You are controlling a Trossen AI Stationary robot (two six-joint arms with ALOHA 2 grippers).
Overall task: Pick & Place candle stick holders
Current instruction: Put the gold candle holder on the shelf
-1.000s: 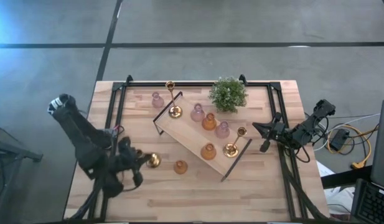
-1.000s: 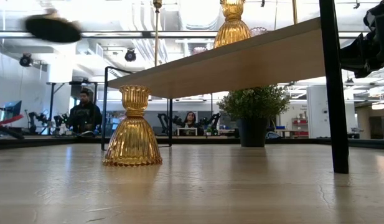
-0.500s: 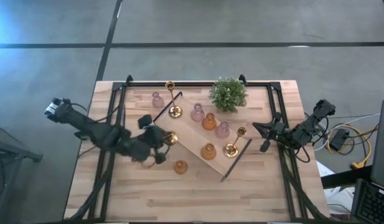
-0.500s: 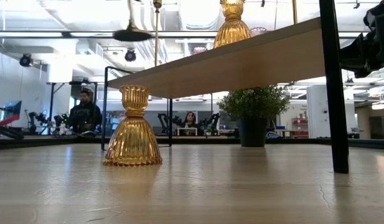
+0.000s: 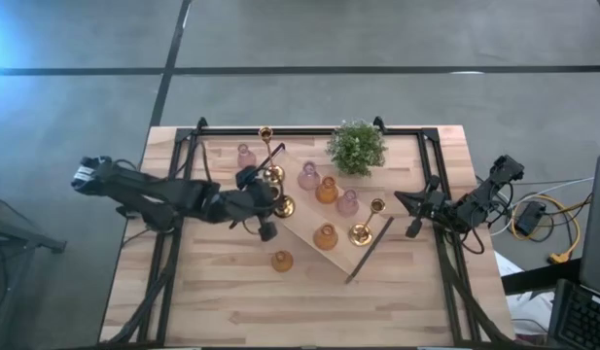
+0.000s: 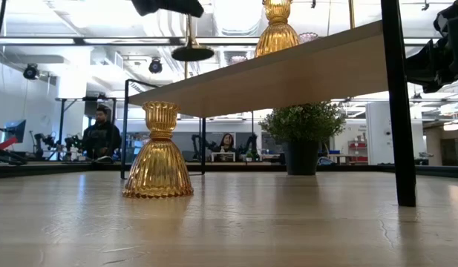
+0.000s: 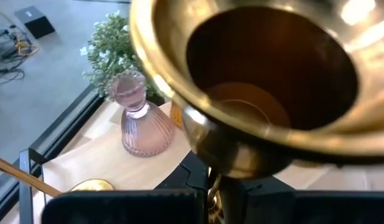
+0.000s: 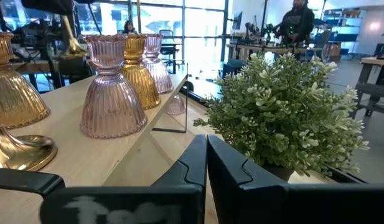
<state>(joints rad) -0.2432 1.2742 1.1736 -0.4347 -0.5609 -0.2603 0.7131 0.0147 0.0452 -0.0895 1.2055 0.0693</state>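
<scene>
— Where's the brass holder (image 5: 283,206) now?

— My left hand (image 5: 264,202) is clamped on it, over the near end of the wooden tray (image 5: 319,216), beside the tall-stemmed holder (image 5: 271,173).

— And the other arm?

— Right hand (image 5: 413,205) waits pinched closed and empty at the desk (image 5: 397,292) edge.

— How will you set it down?

— I'd keep the base level, lower straight onto bare wood clear of the wire handle (image 5: 263,167), and let go only once it sits flat.
</scene>
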